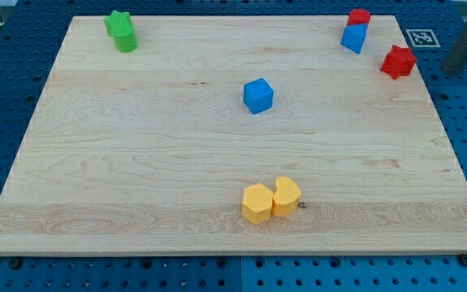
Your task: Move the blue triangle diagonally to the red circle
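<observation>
The blue triangle (353,38) lies near the board's top right corner. It touches the red circle (359,16), which sits just above it towards the view's top. My tip (454,70) is the lower end of a dark rod at the view's right edge. It is off the wooden board, to the right of the red star (398,62) and well apart from the blue triangle.
A blue cube (258,95) sits near the middle of the board (136,146). Two green blocks (122,32) touch each other at the top left. A yellow hexagon (257,203) and a yellow heart (286,195) touch at the bottom centre.
</observation>
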{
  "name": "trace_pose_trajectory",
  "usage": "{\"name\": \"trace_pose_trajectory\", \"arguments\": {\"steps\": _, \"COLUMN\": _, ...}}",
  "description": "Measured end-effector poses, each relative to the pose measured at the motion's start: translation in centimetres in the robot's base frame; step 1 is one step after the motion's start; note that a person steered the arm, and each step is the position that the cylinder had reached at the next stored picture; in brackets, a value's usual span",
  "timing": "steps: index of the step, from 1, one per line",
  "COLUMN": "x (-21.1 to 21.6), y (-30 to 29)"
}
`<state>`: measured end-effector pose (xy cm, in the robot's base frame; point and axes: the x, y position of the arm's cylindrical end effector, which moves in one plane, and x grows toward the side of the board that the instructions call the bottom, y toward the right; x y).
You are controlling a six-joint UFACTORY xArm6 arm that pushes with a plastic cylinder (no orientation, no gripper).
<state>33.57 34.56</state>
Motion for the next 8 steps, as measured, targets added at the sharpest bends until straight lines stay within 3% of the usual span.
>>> {"name": "trace_pose_trajectory", "arguments": {"steps": 2, "x": -4.4, "y": -0.1}}
{"name": "trace_pose_trajectory", "arguments": {"steps": 3, "x": -7.1, "y": -4.1}}
{"name": "trace_pose_trajectory", "arguments": {"steps": 8, "x": -8.2, "y": -9.1}}
